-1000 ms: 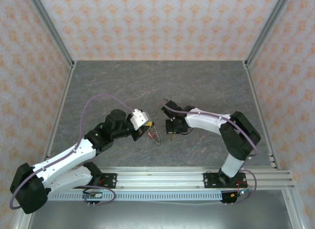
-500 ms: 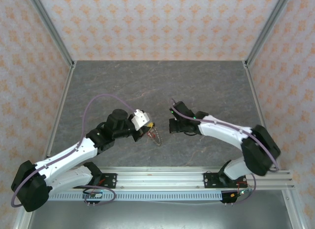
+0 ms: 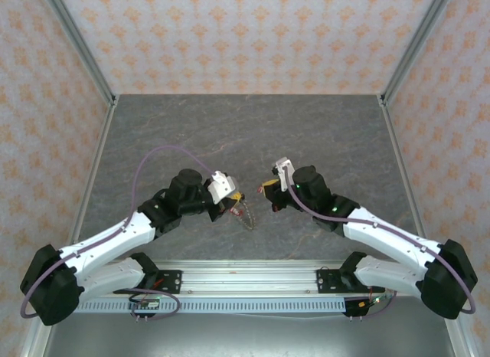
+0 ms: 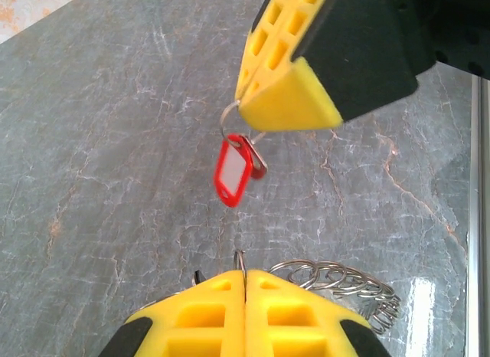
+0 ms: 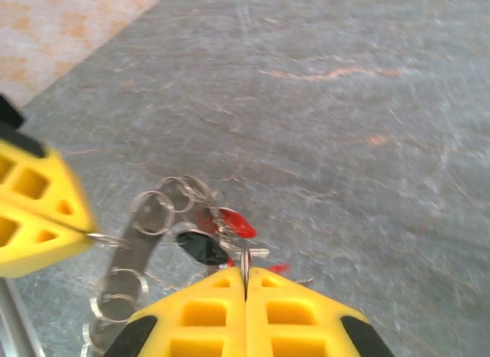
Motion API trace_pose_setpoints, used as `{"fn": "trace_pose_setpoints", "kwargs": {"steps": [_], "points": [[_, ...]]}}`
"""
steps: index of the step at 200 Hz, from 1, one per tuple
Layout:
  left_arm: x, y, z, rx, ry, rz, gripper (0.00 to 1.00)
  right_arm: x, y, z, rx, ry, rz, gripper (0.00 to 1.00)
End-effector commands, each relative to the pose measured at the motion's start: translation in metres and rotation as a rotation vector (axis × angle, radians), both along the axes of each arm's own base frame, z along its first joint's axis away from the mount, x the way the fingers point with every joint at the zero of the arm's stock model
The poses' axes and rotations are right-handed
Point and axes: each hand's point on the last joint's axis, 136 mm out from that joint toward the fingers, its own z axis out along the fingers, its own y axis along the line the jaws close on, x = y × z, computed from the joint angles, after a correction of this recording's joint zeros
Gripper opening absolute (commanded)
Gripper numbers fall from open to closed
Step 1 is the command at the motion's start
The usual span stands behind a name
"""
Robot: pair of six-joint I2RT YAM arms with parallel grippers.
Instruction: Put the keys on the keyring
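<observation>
red-tagged metal key (image 4: 232, 169) dangles from clenched right gripper (image 5: 245, 279)
left gripper (image 4: 245, 276) pinches thin grey wire keyring (image 4: 240, 257); likely light, slippery

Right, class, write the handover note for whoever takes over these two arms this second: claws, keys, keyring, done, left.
Left claw: shut, pinching a thin metal loop, likely the keyring; a bunch of small rings hangs beside it.
Right claw: shut on the small ring of a red-tagged key, which hangs from it, apart from the left claw.
Black-tagged key near the bunch; what holds it is unclear.
Done: both pieces gripped, claws facing.
Left: thread the red-tagged key onto the loop; keys already on cannot be counted.
</observation>
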Motion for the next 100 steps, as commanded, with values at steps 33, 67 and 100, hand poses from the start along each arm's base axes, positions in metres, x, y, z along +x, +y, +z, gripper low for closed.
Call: {"fn": "trace_pose_setpoints", "kwargs": {"steps": [33, 67, 100], "points": [[0.014, -0.01, 0.028, -0.077, -0.065, 0.004, 0.0, -0.009, 0.026, 0.01, 0.055, -0.055, 0.138, 0.0], [0.018, -0.014, 0.015, -0.068, -0.038, 0.002, 0.0, 0.004, 0.01, -0.011, -0.063, -0.037, 0.037, 0.0], [0.022, -0.019, 0.006, -0.054, -0.021, -0.006, 0.0, 0.004, -0.005, -0.028, -0.142, 0.014, -0.022, 0.0]]}}
